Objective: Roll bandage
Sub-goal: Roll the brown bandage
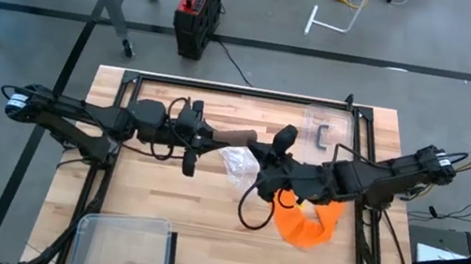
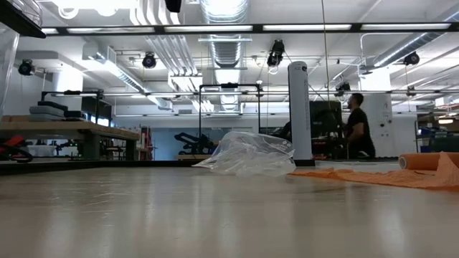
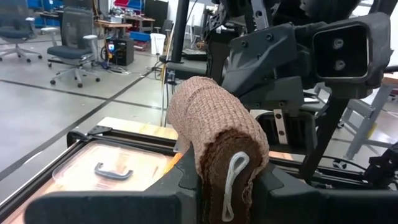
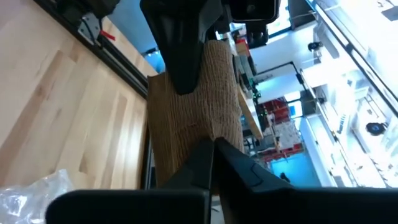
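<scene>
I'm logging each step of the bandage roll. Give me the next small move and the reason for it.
Probably turn the right gripper to wind another wrap. The left gripper is shut on the rolled end of the tan woven elastic bandage, and the right gripper is shut on its other end, both raised above the wooden table.

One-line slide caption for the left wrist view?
Left gripper clamps the rolled tan bandage in its jaws, right arm close behind, clear lidded container on the table.
</scene>
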Motion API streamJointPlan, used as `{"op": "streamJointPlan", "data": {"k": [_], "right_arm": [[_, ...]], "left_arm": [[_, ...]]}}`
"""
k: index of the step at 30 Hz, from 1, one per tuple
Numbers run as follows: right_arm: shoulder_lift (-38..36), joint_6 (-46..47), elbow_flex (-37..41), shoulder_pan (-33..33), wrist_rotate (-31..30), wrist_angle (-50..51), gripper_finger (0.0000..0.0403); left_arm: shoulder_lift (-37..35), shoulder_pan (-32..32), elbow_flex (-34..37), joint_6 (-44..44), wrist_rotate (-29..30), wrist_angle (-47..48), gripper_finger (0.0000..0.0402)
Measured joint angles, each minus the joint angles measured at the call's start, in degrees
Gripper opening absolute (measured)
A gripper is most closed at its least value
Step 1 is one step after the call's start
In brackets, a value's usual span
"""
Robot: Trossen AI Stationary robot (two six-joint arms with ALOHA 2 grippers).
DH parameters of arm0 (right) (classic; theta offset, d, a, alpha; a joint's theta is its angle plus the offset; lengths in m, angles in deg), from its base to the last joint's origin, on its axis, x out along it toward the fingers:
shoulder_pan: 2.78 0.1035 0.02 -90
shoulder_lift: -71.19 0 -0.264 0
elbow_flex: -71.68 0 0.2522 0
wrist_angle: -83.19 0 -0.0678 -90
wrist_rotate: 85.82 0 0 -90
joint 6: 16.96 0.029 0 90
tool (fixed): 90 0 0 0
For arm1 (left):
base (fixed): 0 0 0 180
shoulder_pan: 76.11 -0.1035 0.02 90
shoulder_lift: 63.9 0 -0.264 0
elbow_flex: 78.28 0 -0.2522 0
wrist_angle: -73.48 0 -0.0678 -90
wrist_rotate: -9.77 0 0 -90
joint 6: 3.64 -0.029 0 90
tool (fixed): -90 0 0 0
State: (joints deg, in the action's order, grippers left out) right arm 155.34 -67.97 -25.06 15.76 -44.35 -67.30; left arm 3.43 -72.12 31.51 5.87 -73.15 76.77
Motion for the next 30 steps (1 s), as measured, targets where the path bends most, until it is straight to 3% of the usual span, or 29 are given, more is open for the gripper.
{"op": "streamJointPlan", "data": {"k": [10, 16, 20, 22, 26, 30], "right_arm": [[-2.5, 2.9, 0.0, 1.8, -5.9, 8.0, 0.0000], [-2.4, 4.6, 0.1, 2.0, -5.5, 7.8, 0.0003], [-3.6, 8.4, 0.1, 3.2, -4.9, 7.8, 0.0026], [-5.7, 14.4, 0.1, 3.4, -1.4, 8.0, 0.0050], [-10.0, 28.4, 0.2, 2.6, 12.1, 8.8, 0.0111], [-11.1, 36.4, 0.5, 0.1, 22.0, 7.2, 0.0176]], "left_arm": [[-1.8, 0.2, -0.2, 0.0, -3.2, -0.7, 0.0049], [-1.5, 0.1, -0.1, -0.6, -3.8, -0.4, 0.0049], [-1.5, 0.4, -0.1, -4.5, -3.9, 0.6, 0.0049], [-1.6, 0.5, -0.1, -7.9, -3.9, 0.8, 0.0049], [-1.2, 1.4, -0.1, -15.3, -3.8, 2.3, 0.0049], [0.0, 3.2, -0.1, -19.9, -3.8, 2.3, 0.0049]]}}
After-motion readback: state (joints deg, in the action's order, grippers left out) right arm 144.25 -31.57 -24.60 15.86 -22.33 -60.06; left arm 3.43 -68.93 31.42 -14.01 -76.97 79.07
